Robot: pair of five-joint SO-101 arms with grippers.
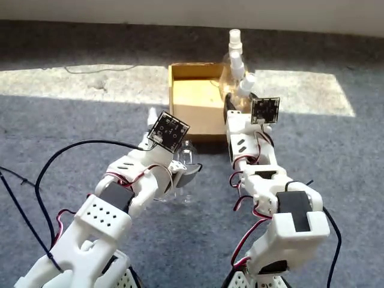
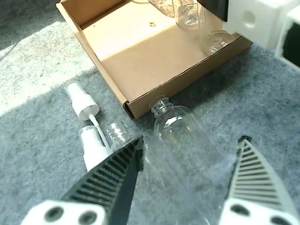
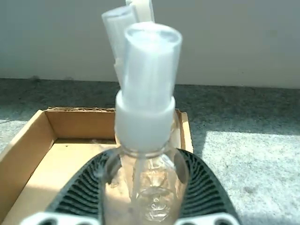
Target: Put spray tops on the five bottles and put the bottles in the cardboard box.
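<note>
The right end effector (image 3: pixel 145 157) clamped a capped clear plastic bottle (image 3: pixel 145 126) upright over the brown cardboard box (image 3: pixel 28 145), apparently for lowering in; the left end effector (image 2: pixel 192 140) gaped wide around an uncapped clear bottle (image 2: pixel 180 131), lower centre.

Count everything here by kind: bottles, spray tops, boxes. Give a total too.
Bottles: 5 (3 in the box, 2 on the carpet)
Spray tops: 5 (3 fitted, 2 loose)
Cardboard box: 1
Total: 11
</note>
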